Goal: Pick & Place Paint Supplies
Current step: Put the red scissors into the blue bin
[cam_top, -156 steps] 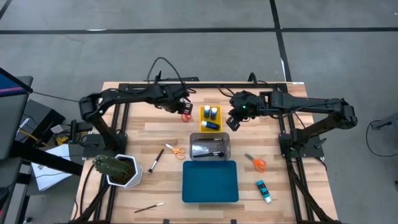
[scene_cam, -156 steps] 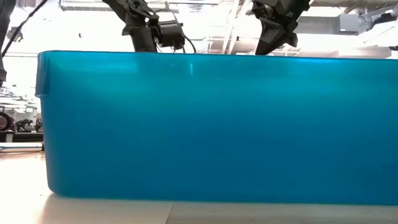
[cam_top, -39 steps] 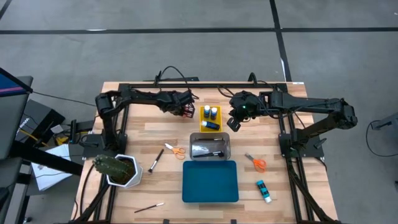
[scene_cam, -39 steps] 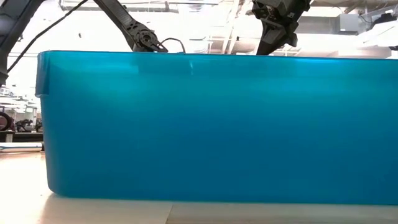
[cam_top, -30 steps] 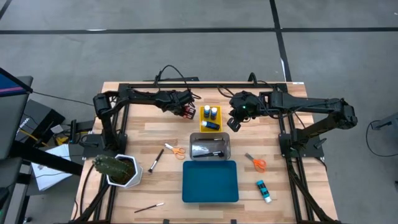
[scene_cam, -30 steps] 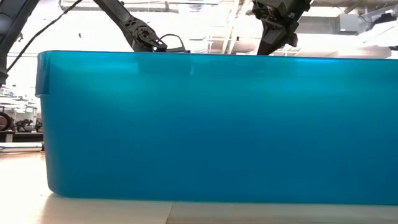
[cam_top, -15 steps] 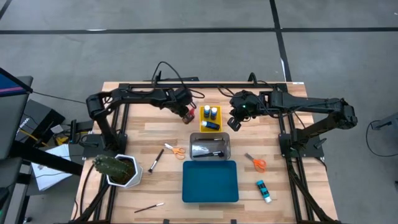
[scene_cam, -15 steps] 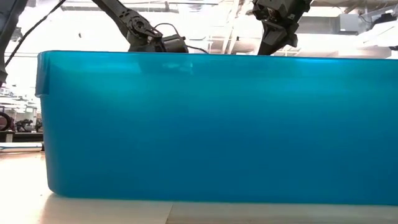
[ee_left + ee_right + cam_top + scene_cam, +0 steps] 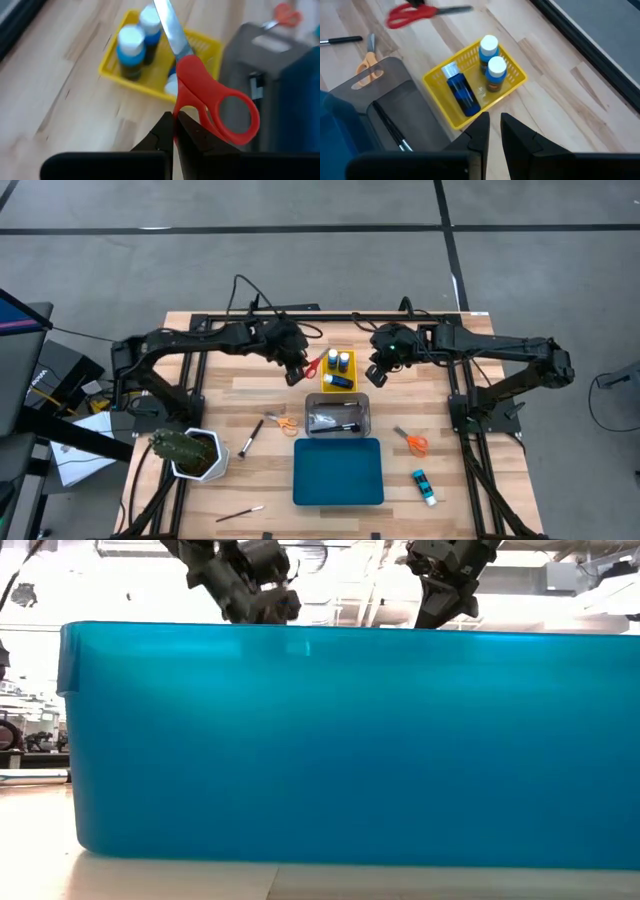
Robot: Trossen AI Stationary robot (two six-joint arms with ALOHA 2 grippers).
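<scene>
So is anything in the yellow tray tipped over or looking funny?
One blue bottle lies on its side in the yellow tray, while the other two bottles stand upright. Otherwise nothing looks spilled.

No legible text, labels, brands, numbers or signs in any view. Labels on the blue bottles (image 9: 490,59) in the yellow tray (image 9: 449,111), centre of the right wrist view, too small and blurred to read. Nothing printed on the blue tray (image 9: 340,745) filling the low view.
</scene>
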